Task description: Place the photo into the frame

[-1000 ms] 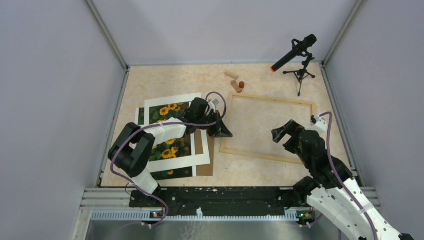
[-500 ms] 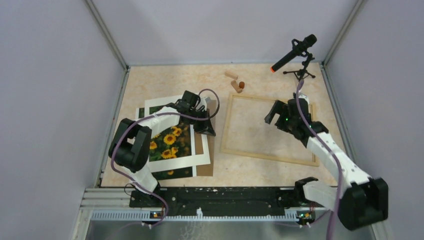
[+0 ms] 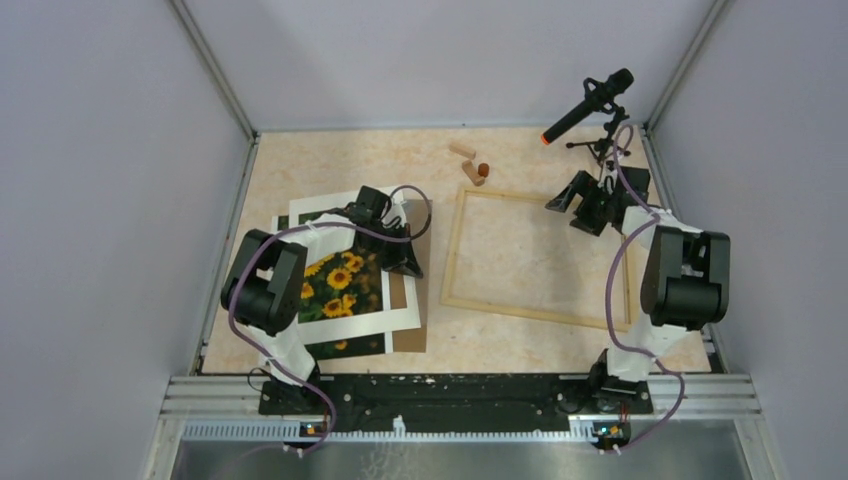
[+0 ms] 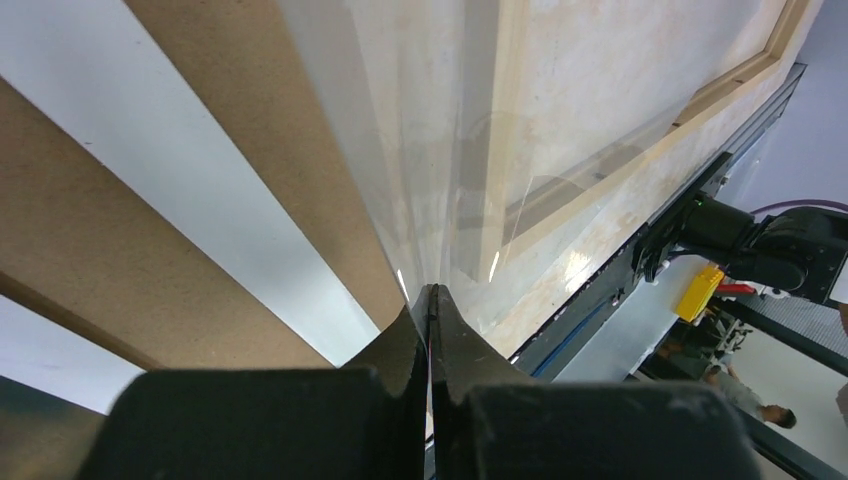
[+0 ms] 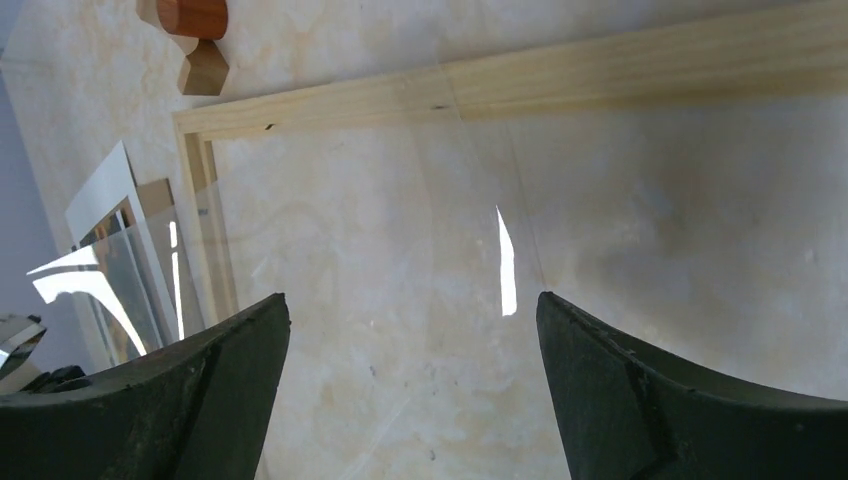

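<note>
Frame: the frame (image 3: 451, 255) lies flat on the counter (image 3: 330, 160).
Photo: the photo (image 3: 345, 280) lies left of the frame, outside it, with a white mat (image 3: 375, 322) and a brown backing board (image 3: 408, 325).
Left fingers (image 4: 410, 340): clenched, just beside the frame's left rail.
Right fingers (image 5: 200, 390): released and spread wide, over the frame's far right corner.
Obstacles: wooden blocks (image 3: 470, 165) just beyond the far rail; a microphone (image 3: 588, 105) beyond the far right corner.
Room: open counter nearer than the frame.
Wrist views only: glare of a clear sheet; whether the left fingers pinch it cannot be told.
</note>
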